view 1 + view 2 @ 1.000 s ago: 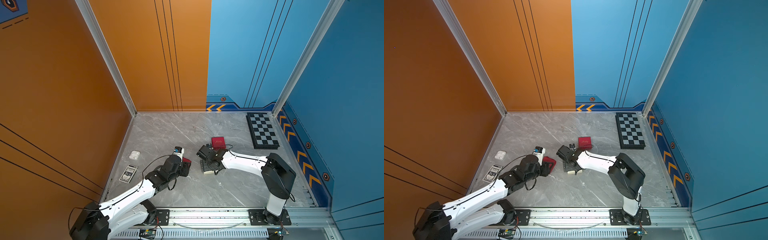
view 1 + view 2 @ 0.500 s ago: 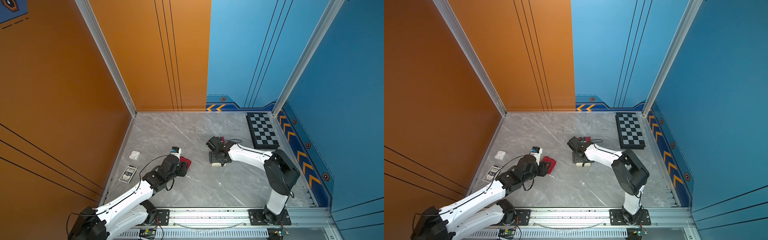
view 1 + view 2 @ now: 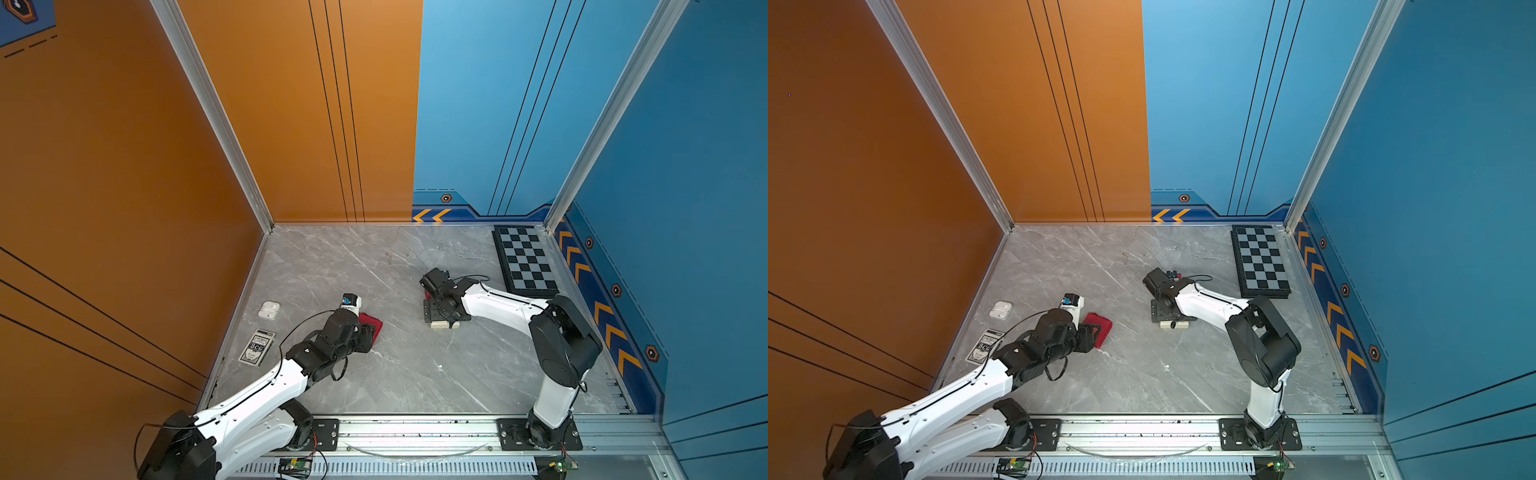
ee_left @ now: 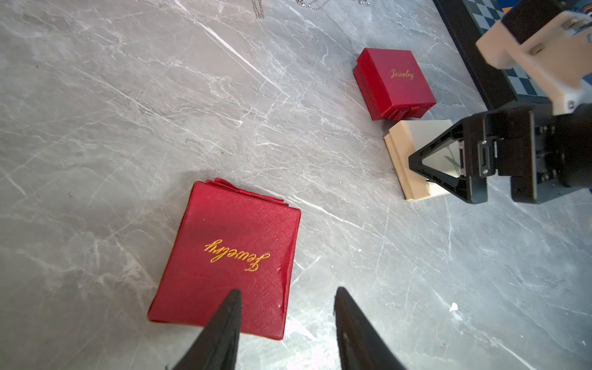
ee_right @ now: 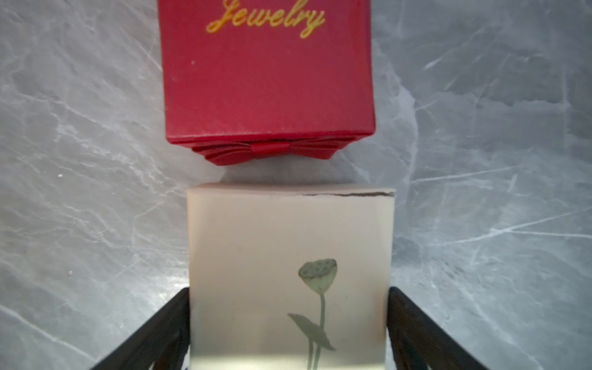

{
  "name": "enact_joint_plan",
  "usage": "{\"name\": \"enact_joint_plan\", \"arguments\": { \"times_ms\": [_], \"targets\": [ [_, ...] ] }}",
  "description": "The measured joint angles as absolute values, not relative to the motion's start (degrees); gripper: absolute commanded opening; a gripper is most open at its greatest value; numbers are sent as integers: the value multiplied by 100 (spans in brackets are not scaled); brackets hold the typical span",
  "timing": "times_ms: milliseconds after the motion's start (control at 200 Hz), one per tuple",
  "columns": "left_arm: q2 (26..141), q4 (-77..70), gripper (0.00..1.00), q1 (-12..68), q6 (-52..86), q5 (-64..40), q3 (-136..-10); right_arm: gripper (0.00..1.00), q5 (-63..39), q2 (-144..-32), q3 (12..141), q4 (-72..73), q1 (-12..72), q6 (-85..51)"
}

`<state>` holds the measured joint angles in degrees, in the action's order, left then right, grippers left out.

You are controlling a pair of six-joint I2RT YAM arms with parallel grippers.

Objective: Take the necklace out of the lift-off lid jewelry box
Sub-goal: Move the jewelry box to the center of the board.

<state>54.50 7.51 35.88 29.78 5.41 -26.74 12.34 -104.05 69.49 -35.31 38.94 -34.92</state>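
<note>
Your left gripper (image 4: 288, 290) hangs half open, empty, over the near red jewelry box (image 4: 230, 253). Your right gripper (image 5: 288, 290) sits wide around the cream box (image 5: 288, 230); grip unclear. A thin chain (image 4: 258, 8) lies far back.

A cream box (image 5: 272, 224) fills the gap in the right gripper (image 5: 288, 290). A red box (image 5: 267, 80) sits just ahead. Floor (image 5: 80, 208) on both sides is bare.
</note>
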Motion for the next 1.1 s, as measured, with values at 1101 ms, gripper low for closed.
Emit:
{"name": "enact_joint_plan", "arguments": {
  "times_ms": [1101],
  "targets": [
    [6003,1391,53,2329,2786,572,-2969,85,548,-9913,6886,-2679,5389,-3590]
  ]
}}
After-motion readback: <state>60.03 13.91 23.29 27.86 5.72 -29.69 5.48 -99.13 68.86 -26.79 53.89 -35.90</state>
